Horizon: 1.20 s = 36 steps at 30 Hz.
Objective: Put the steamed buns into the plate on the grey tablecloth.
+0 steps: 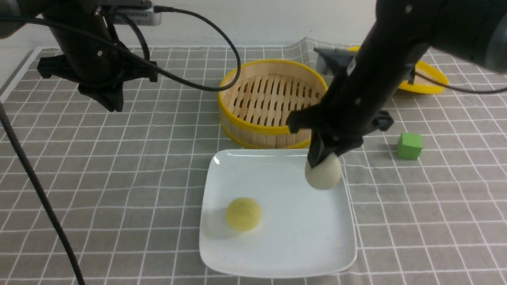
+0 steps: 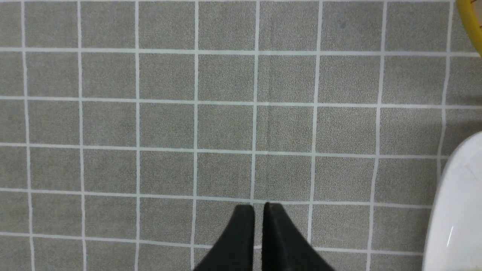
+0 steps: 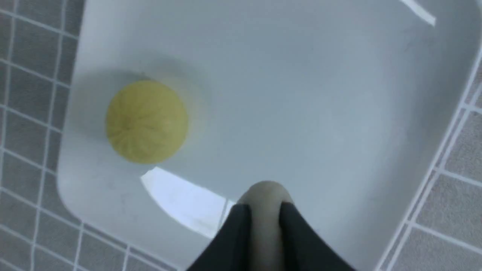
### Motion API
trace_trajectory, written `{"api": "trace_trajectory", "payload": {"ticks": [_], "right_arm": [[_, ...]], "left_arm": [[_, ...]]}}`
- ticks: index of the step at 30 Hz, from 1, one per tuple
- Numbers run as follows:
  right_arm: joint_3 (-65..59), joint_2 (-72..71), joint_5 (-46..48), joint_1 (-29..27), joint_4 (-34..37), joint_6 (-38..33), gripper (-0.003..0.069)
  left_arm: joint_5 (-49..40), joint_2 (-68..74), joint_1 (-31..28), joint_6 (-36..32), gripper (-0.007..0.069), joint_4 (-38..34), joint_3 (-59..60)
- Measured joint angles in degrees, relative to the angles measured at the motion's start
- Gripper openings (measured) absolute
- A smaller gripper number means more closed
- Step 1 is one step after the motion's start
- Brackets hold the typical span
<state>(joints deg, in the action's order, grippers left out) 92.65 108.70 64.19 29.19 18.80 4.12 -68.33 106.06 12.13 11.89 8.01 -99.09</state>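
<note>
Right wrist view: right gripper [image 3: 263,207] has its two black fingers closed in on the beige bun [image 3: 265,192], one on each flank. The gap is narrow and the bun is wedged in it, so it reads as held. Front view puts that bun high over the plate [image 1: 293,237], close to the rim. Its base doesn't touch the glaze. The yellow bun [image 1: 243,214] sits inside the plate on the near left, well apart. The plate lies on the grey tablecloth [image 1: 119,178], with the steamer basket [image 1: 237,118] just behind it and the green cube [image 1: 409,146] off to the right.

Risks:
- Letting go this near the rim: a round bun on glossy ceramic could roll or tip over the shallow edge onto the cloth.
- Soft dough may cling to one finger and get dragged out when the arm lifts.
- Dropping from height would add bounce.
- The arm is close to the basket wall and could bump it on retreat.

Left gripper [image 2: 259,210] is idle over bare cloth, fingers nearly together, holding nothing.
</note>
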Motion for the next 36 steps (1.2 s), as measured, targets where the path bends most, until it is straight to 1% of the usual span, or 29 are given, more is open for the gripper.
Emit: {"api": "trace_trajectory", "payload": {"ticks": [1, 2, 3, 6, 7, 8, 9, 10, 12, 14, 16, 17, 19, 21, 22, 23, 26, 27, 28, 29, 33, 36], "right_arm": [[-0.49, 0.56, -1.00, 0.15, 0.00, 0.00, 0.0154], [-1.05, 1.60, -2.04, 0.28, 0.00, 0.00, 0.0208], [-1.22, 2.20, -2.43, 0.28, 0.17, 0.00, 0.0237], [-1.38, 3.32, -3.16, 0.32, 0.99, 0.00, 0.0379], [-1.25, 3.33, -3.03, 0.32, 1.22, 0.00, 0.0444], [-0.78, 3.33, -2.49, 0.32, 1.22, 0.00, 0.0477], [-0.78, 3.33, -2.30, 0.32, 1.22, 0.00, 0.0485], [0.40, 3.20, -0.87, 0.32, 1.10, 0.00, 0.0534], [3.44, 2.66, 2.37, 0.32, -0.38, 0.00, 0.0581], [6.36, 1.91, 4.92, 0.32, -2.47, 0.00, 0.0580], [8.53, 1.28, 5.63, 0.32, -3.95, 0.00, 0.0565], [11.12, -0.04, 5.68, 0.32, -6.99, 0.00, 0.0527], [12.54, -2.52, 5.75, 0.32, -10.11, 0.00, 0.0456], [12.99, -5.73, 6.16, 0.32, -13.38, 0.00, 0.0363], [12.99, -6.10, 6.23, 0.32, -13.71, 0.00, 0.0363], [12.99, -8.68, 6.80, 0.32, -16.24, 0.00, 0.0278], [12.99, -15.43, 7.12, 0.32, -19.26, 0.00, 0.0102], [12.99, -17.29, 7.12, 0.32, -19.90, 0.00, 0.0062], [12.99, -17.77, 7.18, 0.32, -19.90, 0.00, 0.0052], [12.99, -22.20, 7.26, 0.32, -20.32, 0.00, -0.0005], [12.75, -31.05, 7.96, 0.32, -20.55, 0.72, -0.0017], [9.37, -39.99, 7.96, 0.32, -20.61, 1.05, -0.0017]], "left_arm": [[0.00, 0.50, 0.00, 0.00, 0.0055, -0.06, 0.00], [0.00, 1.29, 0.00, 0.00, 0.0055, -0.12, 0.00], [0.00, 1.68, 0.00, 0.00, 0.0055, -0.12, 0.00], [0.13, 3.27, 0.00, 0.00, 0.0059, -0.12, 0.00], [0.13, 3.69, 0.00, 0.00, 0.0062, -0.31, 0.09], [0.13, 3.76, 0.00, 0.00, 0.0063, -0.46, 0.09], [0.13, 3.79, 0.00, 0.00, 0.0064, -0.58, 0.09], [0.13, 3.83, 0.06, 0.00, 0.0065, -0.96, 0.09], [0.13, 3.78, 0.06, 0.00, 0.0065, -1.14, 0.09], [0.08, 3.78, 0.06, 0.00, 0.0065, -1.40, 0.09], [-0.05, 3.78, 0.06, 0.00, 0.0066, -1.53, 0.09], [-0.13, 3.70, 0.06, -0.20, 0.0069, -1.91, 0.09], [-0.20, 3.16, 0.06, -0.88, 0.0071, -2.63, 0.14], [-0.36, 2.41, 0.06, -1.64, 0.0072, -3.33, 0.14], [-0.35, 2.30, 0.06, -1.75, 0.0072, -3.33, 0.14], [-0.48, 1.38, 0.06, -2.49, 0.0072, -3.77, 0.14], [-0.54, -0.35, 0.10, -3.02, 0.0073, -4.19, 0.14], [-0.54, -0.68, 0.10, -3.02, 0.0073, -4.19, 0.14], [-0.54, -0.77, 0.10, -3.03, 0.0073, -4.19, 0.14], [-0.61, -1.32, 0.10, -3.15, 0.0073, -4.19, 0.14], [-0.93, -1.75, 0.10, -3.19, 0.0073, -4.01, 0.16], [-0.94, -1.75, 0.10, -3.19, 0.0073, -3.95, 0.16]]}}
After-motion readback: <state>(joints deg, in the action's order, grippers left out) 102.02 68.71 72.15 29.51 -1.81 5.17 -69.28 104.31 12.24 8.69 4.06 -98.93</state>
